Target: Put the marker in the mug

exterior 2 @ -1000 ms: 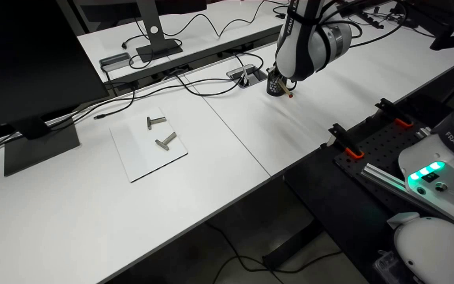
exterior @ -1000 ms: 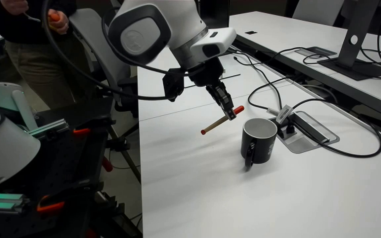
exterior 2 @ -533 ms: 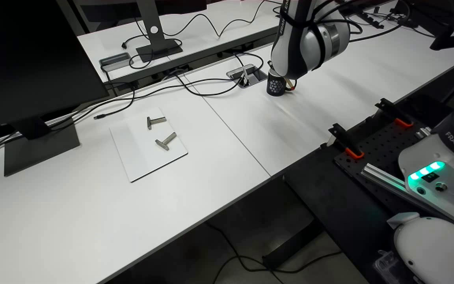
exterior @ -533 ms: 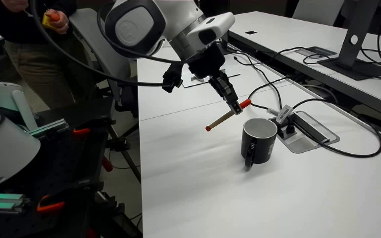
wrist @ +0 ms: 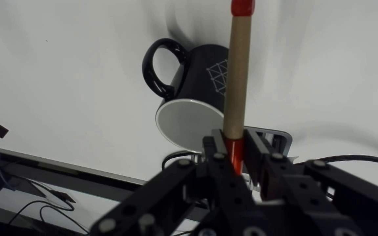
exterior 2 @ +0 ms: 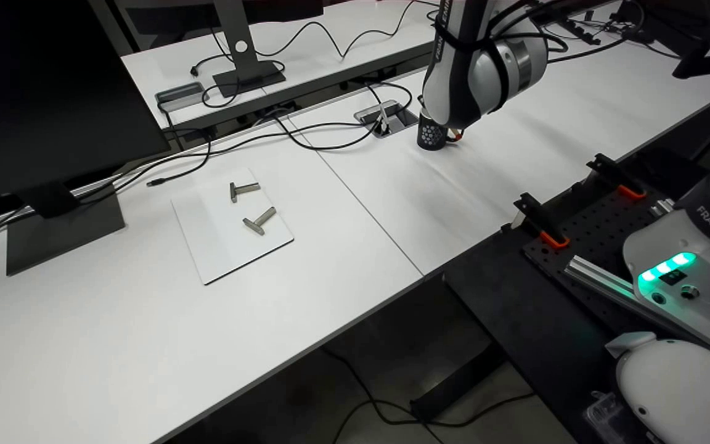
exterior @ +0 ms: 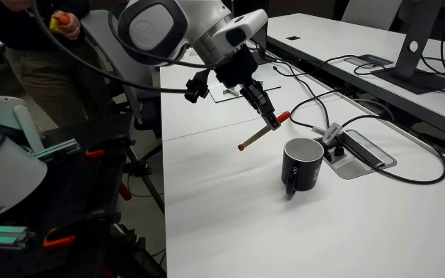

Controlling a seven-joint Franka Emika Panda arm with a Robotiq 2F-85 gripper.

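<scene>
The marker (exterior: 254, 138) has a tan-brown body, a red cap and a red tip. My gripper (exterior: 274, 124) is shut on it near the red cap end. It is held tilted in the air above the table, with its red tip pointing low and away from the cap. The black mug (exterior: 301, 172) stands upright, its white inside visible and apart from the marker. In the wrist view, the marker (wrist: 238, 72) crosses in front of the right side of the mug (wrist: 199, 78). In an exterior view the arm hides most of the marker (exterior 2: 455, 134) beside the mug (exterior 2: 432, 135).
A grey cable box (exterior: 352, 166) with black cables (exterior: 411, 179) lies right beside the mug. A white board (exterior 2: 225, 246) with two grey T-shaped pieces (exterior 2: 261, 221) lies farther along the table. A monitor (exterior 2: 47, 111) stands on the table. A person (exterior: 48, 50) stands behind.
My gripper has risen with the marker in it and shifted slightly toward the mug, then a little back. The mug has not moved.
</scene>
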